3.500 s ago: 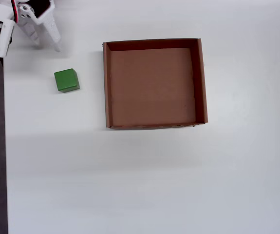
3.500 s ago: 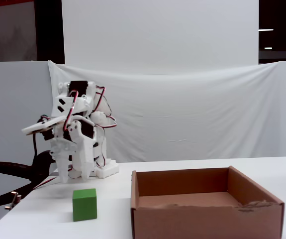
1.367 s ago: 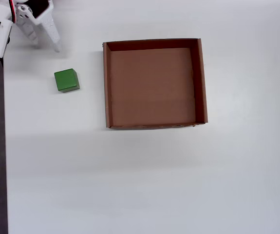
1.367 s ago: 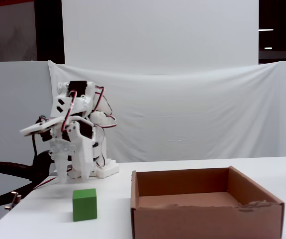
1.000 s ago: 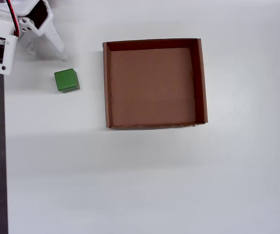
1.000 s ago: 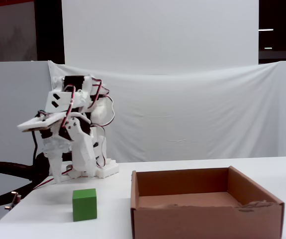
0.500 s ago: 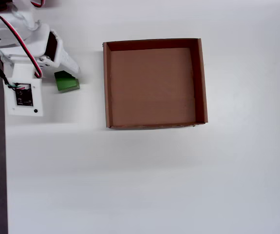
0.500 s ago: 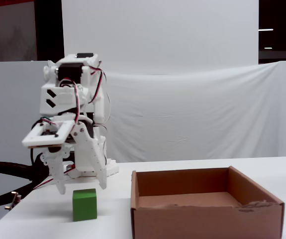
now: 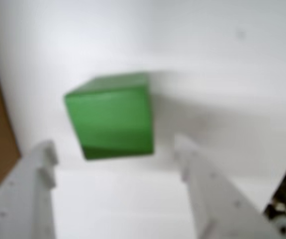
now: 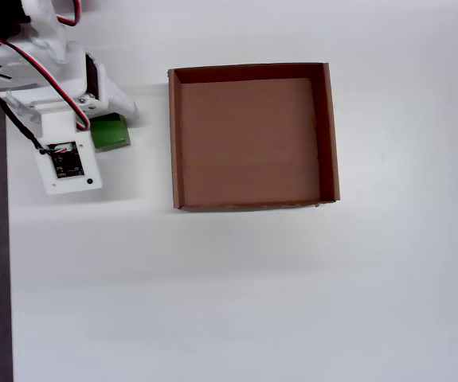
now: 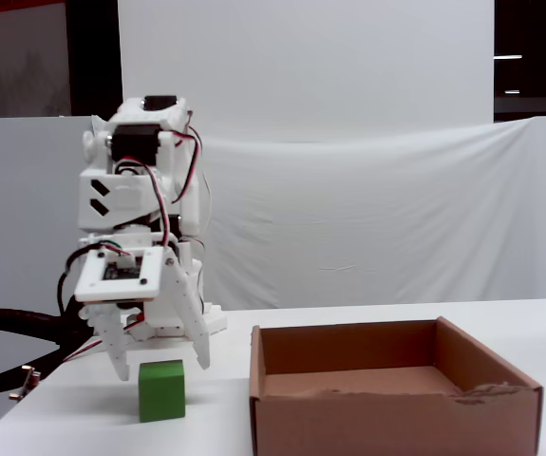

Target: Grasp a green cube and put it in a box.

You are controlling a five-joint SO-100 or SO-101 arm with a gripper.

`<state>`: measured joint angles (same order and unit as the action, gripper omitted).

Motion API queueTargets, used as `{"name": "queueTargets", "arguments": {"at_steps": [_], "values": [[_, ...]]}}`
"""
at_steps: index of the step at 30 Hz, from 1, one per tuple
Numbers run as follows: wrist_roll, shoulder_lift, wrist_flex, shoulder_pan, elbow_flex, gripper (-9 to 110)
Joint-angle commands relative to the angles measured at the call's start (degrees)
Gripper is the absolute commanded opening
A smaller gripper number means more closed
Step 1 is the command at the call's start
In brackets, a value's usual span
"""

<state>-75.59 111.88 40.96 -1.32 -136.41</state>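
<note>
My claw (image 9: pixel 115 164) is spread wide, holding nothing. In the wrist view the two white fingers (image 9: pixel 31 189) rise from the bottom edge with the green cube (image 9: pixel 110 115) just beyond the gap, toward 12 o'clock, so the cube is lined up between them but not yet inside. The picture is soft; I can't tell how close the tips are to the cube's faces.

Fixed view: claw (image 11: pixel 159 369) hangs over the cube (image 11: pixel 161 389), tips just above its top edge and straddling it, no contact that I can see. The cube sits flat on the white desk (image 11: pixel 83 423).

Overhead view: my arm covers part of the cube (image 10: pixel 113 133); most of its green shows at the 3 o'clock side of my wrist. The box (image 10: pixel 330 135) lies to the cube's 3 o'clock, a short stretch of bare desk between them, floor empty.

Judgement: the opening is kept wide so the fingers clear both sides on the drop. What is left: lower, close, lift over the near wall, release.
</note>
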Motion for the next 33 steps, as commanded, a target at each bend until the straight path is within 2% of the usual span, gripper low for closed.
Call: {"name": "queueTargets", "arguments": {"at_steps": [1,15,24,33], "values": [[-1.05,-0.97,-0.09,-0.62,2.37,32],[-1.23,-2.72,0.53,-2.02,4.75,32],[-4.22,-3.34,-6.5,-1.32,3.43,32],[-5.1,-4.04,-6.59,-1.76,2.37,32]]}}
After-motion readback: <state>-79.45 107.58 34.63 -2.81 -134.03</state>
